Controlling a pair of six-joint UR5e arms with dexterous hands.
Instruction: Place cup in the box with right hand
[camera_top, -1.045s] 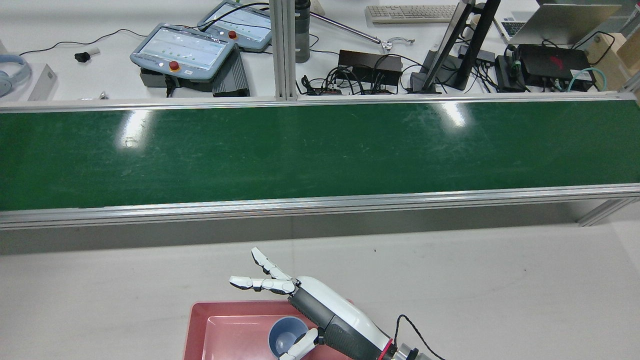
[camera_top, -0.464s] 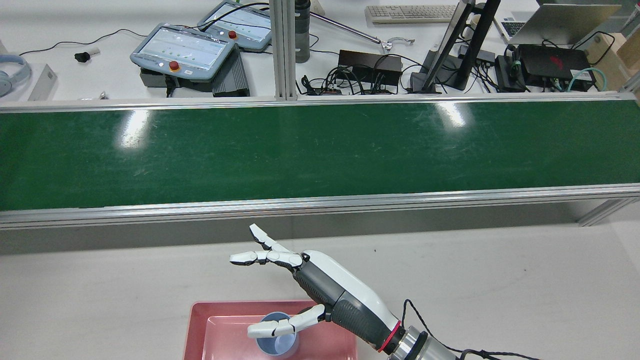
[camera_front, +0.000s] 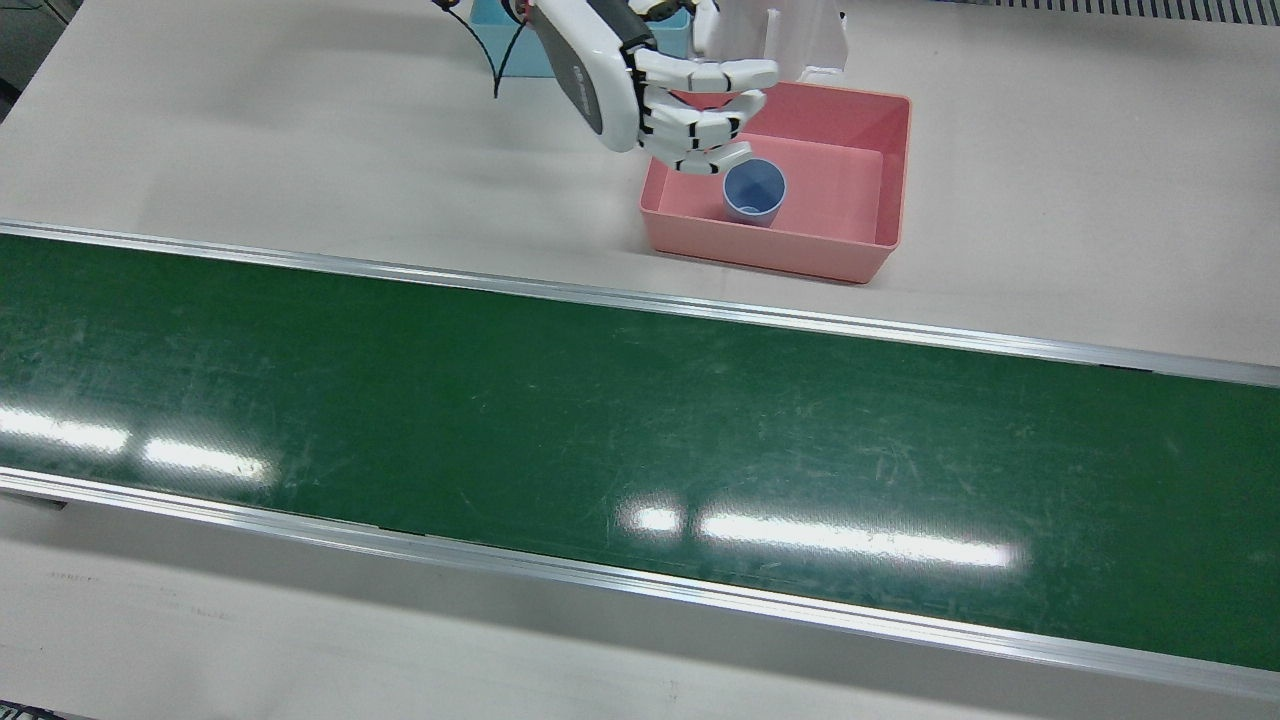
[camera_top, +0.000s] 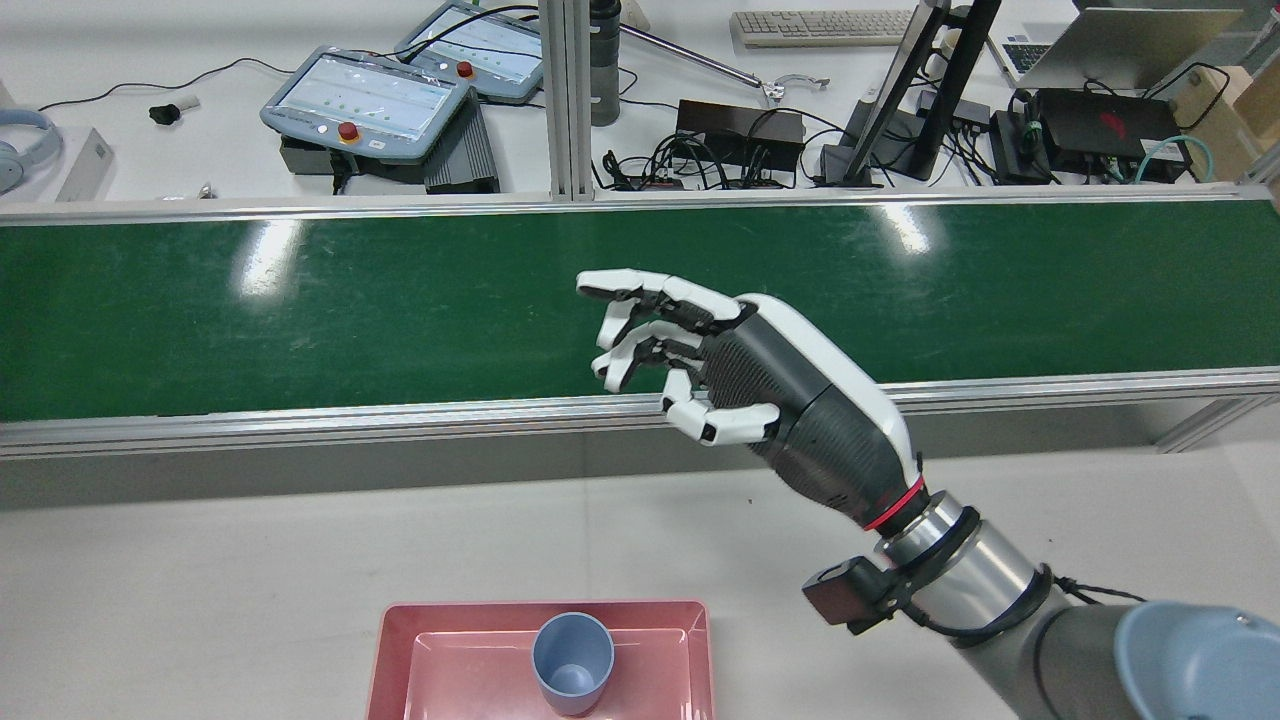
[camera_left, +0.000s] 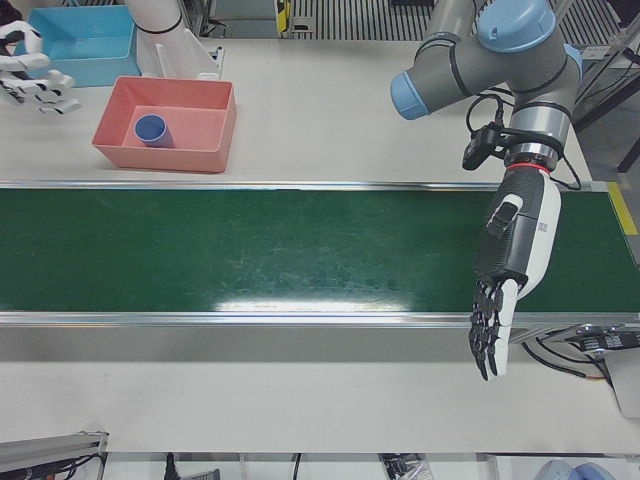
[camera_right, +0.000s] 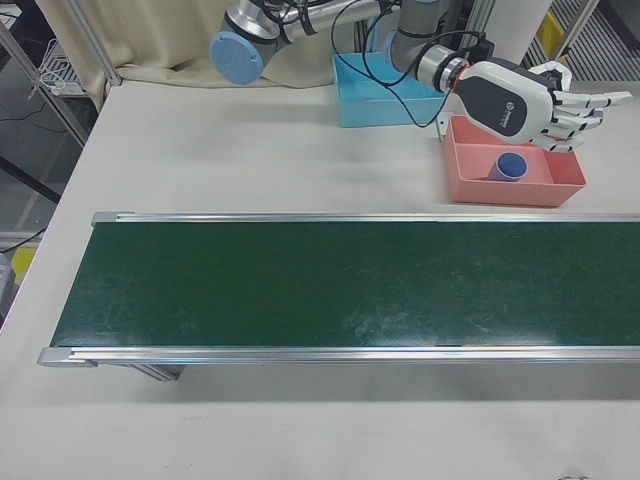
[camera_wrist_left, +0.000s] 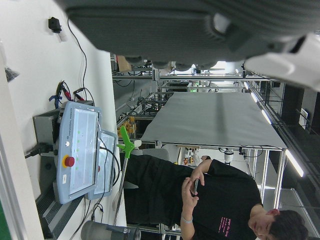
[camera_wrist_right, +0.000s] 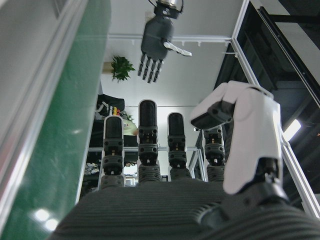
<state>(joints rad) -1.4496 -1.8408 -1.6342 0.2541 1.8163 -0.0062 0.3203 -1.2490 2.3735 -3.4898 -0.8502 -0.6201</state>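
A blue cup (camera_top: 572, 660) stands upright inside the pink box (camera_top: 400, 650) at the near edge of the rear view. My right hand (camera_top: 720, 380) hangs well above the box, open, with its fingers loosely curled and nothing in them. Seen from the front, the right hand (camera_front: 680, 110) hovers over the box's left rim (camera_front: 770, 250), just beside the cup (camera_front: 754, 190) and not touching it. My left hand (camera_left: 505, 290) hangs open, fingers pointing nearly level toward the operators' side, over the belt's operator-side edge, far from the cup (camera_left: 150, 128).
A green conveyor belt (camera_front: 600, 400) runs across the table between the box and the operators' side. A blue bin (camera_right: 385, 95) sits behind the pink box. Teach pendants (camera_top: 370, 100) and cables lie beyond the belt. A person (camera_wrist_left: 215, 200) stands there.
My right hand has let go of the cup and risen up and away from the box, its fingers curling slightly. The cup stays upright in the box.
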